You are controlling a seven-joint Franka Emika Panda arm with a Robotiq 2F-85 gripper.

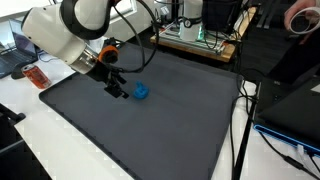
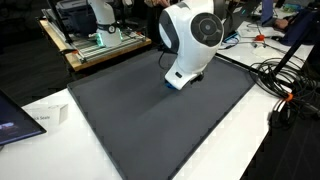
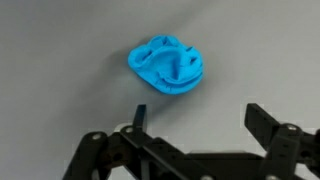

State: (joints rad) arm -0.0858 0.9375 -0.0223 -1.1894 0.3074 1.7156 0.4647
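Observation:
A small crumpled blue object (image 3: 168,66) lies on the dark grey mat (image 3: 60,90); it also shows as a blue object (image 1: 141,91) in an exterior view. My gripper (image 3: 197,115) hovers just short of it, jaws spread wide with only bare mat between the fingertips (image 3: 262,118). In an exterior view the gripper (image 1: 119,89) hangs low over the mat (image 1: 150,130), immediately left of the blue object and not touching it. From the opposite side, the white arm (image 2: 190,40) mostly hides both gripper and object.
A red object (image 1: 37,77) lies on the white table at the mat's left edge. A board with electronics (image 2: 100,42) stands behind the mat. Cables (image 2: 290,85) trail beside the mat, and a laptop corner (image 2: 15,120) sits on the white table.

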